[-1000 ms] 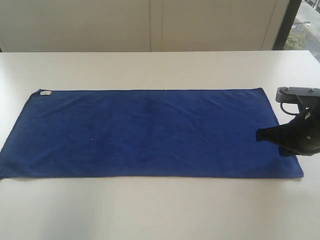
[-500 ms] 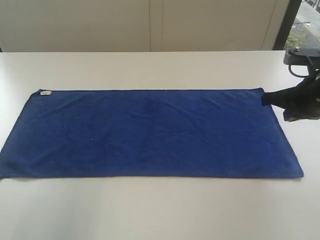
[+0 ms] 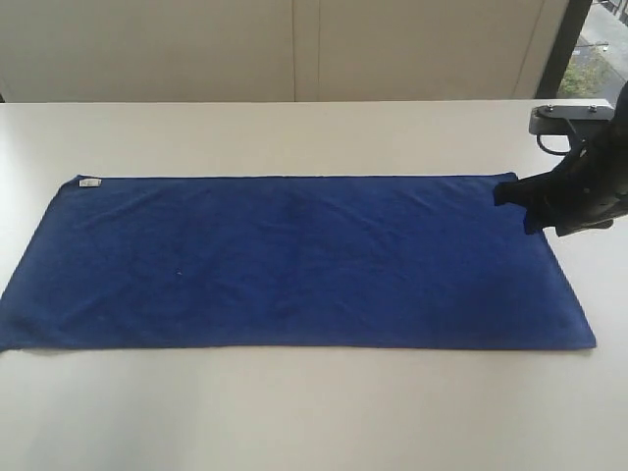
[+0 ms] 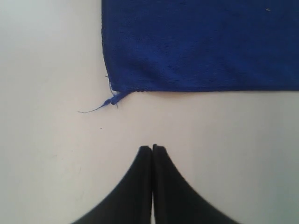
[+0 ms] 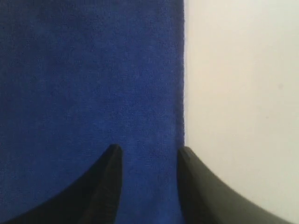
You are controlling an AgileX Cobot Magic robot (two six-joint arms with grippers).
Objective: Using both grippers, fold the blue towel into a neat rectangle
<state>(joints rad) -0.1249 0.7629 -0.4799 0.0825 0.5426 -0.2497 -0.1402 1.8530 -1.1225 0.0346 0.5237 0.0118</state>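
I see the blue towel [image 3: 294, 260] lying flat and fully spread on the white surface [image 3: 294, 412], its long side running across the exterior view and a white tag [image 3: 89, 183] at the far left corner. The right hand [image 3: 515, 201] sits at the towel's far right corner. Its wrist view shows the fingers apart and holding nothing, with the cloth's edge running just beside one finger. The left hand [image 4: 152, 147] is closed and empty, over bare surface near a towel corner that trails a loose thread [image 4: 96, 109].
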